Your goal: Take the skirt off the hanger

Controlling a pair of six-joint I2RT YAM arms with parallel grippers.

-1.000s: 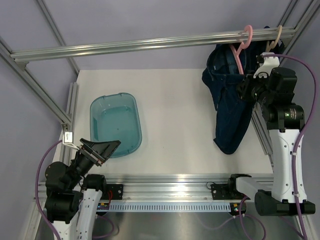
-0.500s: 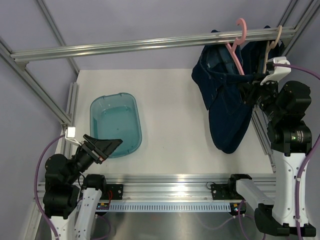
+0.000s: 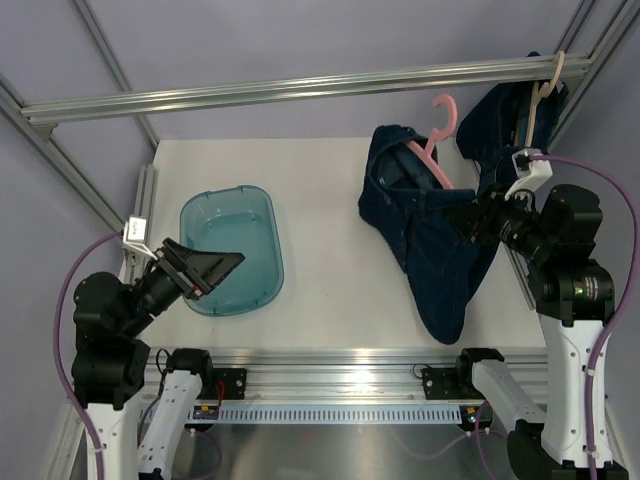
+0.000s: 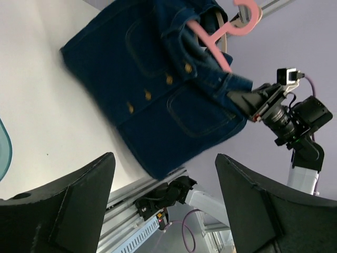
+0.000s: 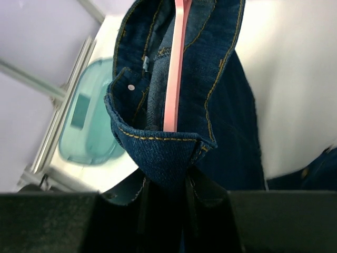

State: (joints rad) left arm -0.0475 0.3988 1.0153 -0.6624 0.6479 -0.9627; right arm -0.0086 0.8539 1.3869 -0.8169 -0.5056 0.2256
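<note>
A dark blue denim skirt (image 3: 430, 245) hangs on a pink hanger (image 3: 433, 150) that is off the rail and held in the air over the table's right half. My right gripper (image 3: 470, 222) is shut on the skirt's waistband corner (image 5: 166, 158), with the pink hanger (image 5: 174, 79) running up inside the waist. The skirt (image 4: 158, 95) and hanger (image 4: 221, 37) also show in the left wrist view. My left gripper (image 3: 225, 268) is open and empty, raised at the near left beside the tub.
A teal plastic tub (image 3: 232, 248) sits on the white table at the left. A second dark garment (image 3: 500, 120) hangs on a beige hanger (image 3: 548, 75) from the overhead aluminium rail (image 3: 300, 88) at the far right.
My right gripper has pulled the skirt and pink hanger off the rail, leftward and down toward the table's middle. My left arm has risen a little.
</note>
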